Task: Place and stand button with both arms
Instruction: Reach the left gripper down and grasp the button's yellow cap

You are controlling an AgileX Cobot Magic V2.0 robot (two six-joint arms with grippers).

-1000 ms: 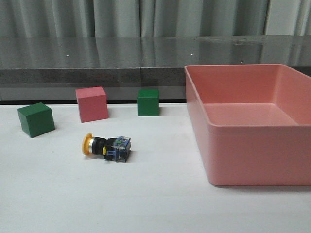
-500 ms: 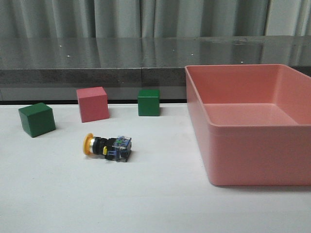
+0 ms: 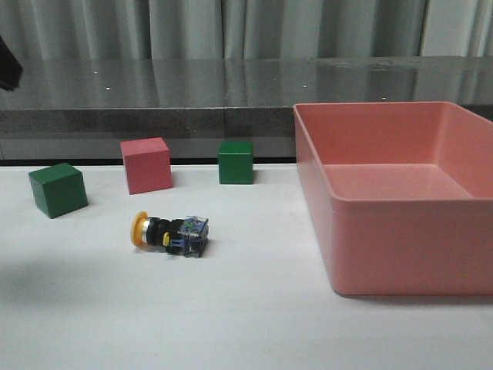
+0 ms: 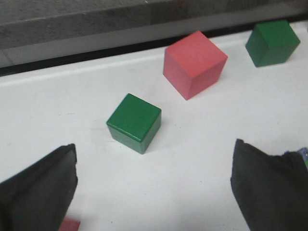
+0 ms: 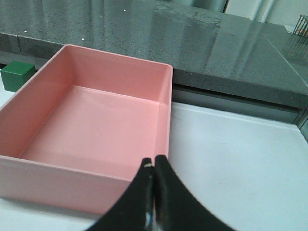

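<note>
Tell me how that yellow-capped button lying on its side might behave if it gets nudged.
The button lies on its round cap and barrel, so it may roll. Its squarish base block could stop that early. Stood upright, it would probably tip easily, being narrow.

button (image 3: 169, 232) lying on its side on the table (image 3: 231, 324), three cubes behind it, big tray (image 3: 400, 193) to its right

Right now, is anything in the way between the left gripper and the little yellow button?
Nothing visible blocks it. The left gripper is open above the table, with a green cube just ahead. The button lies on its side with clear table around it, the cubes standing farther back.
</note>
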